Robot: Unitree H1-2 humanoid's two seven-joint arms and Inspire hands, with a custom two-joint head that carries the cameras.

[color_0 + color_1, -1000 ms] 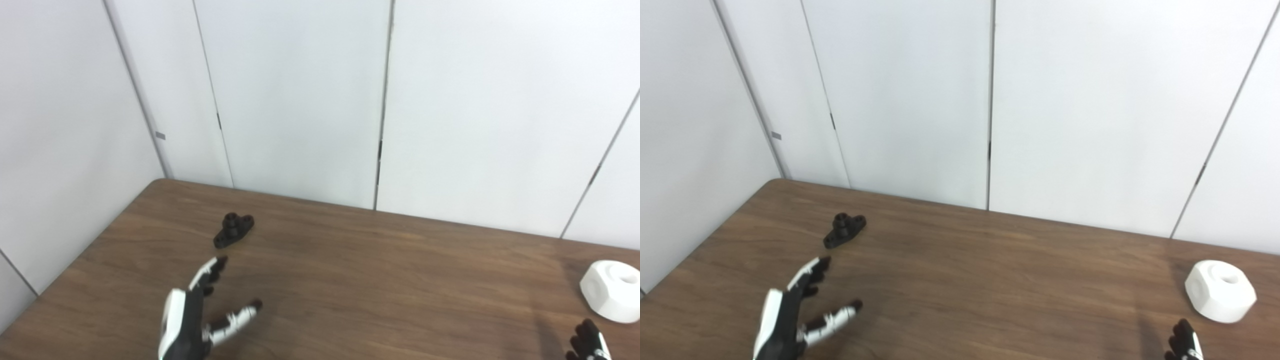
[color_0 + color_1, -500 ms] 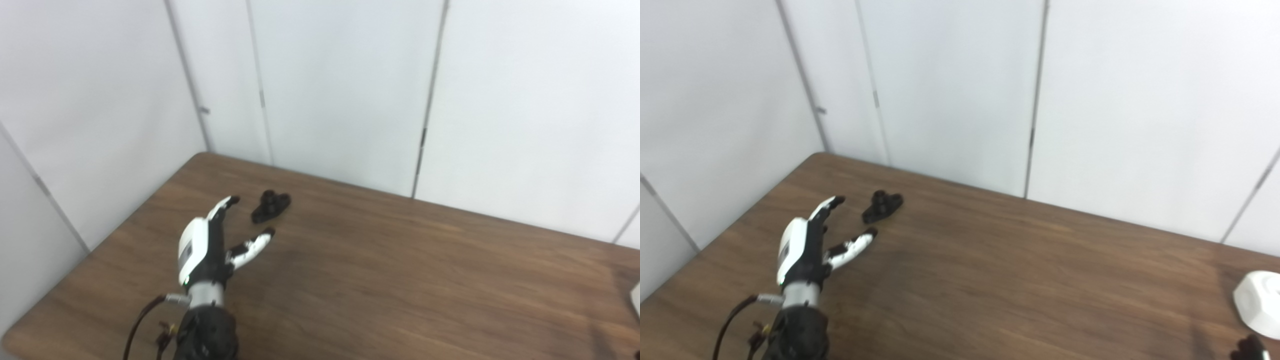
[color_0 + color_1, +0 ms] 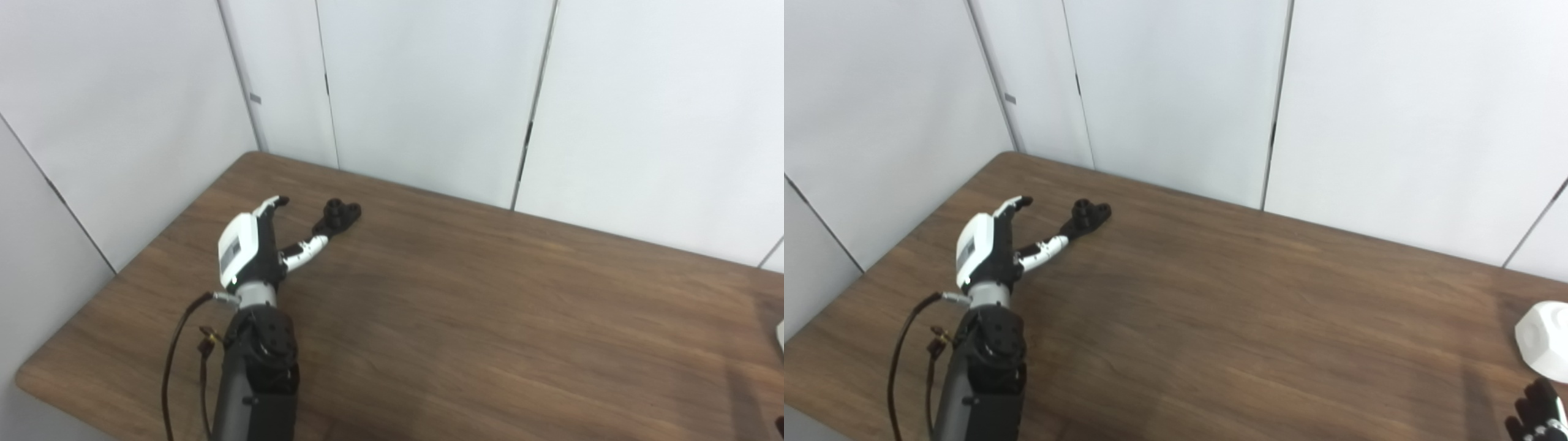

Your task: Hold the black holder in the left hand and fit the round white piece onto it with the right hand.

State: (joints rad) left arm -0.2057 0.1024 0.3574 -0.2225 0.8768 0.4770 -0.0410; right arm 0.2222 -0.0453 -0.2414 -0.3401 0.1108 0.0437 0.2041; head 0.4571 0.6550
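The small black holder (image 3: 339, 216) lies flat on the brown table near its far left corner. My left hand (image 3: 256, 244) is open just before it, fingers spread, and its thumb tip touches or nearly touches the holder's near end. The fingers point up past the holder's left side. The round white piece (image 3: 1543, 340) sits at the right edge of the right eye view, partly cut off. Only the dark fingertips of my right hand (image 3: 1536, 413) show at the bottom right corner, below the white piece and apart from it.
The table's left edge (image 3: 128, 263) runs close beside my left arm, and white wall panels (image 3: 429, 92) stand right behind the far edge. A cable (image 3: 174, 349) loops off the left forearm.
The camera has swung left and down. My left hand has reached forward until its thumb meets the holder's near end. The right hand stays low at the bottom right.
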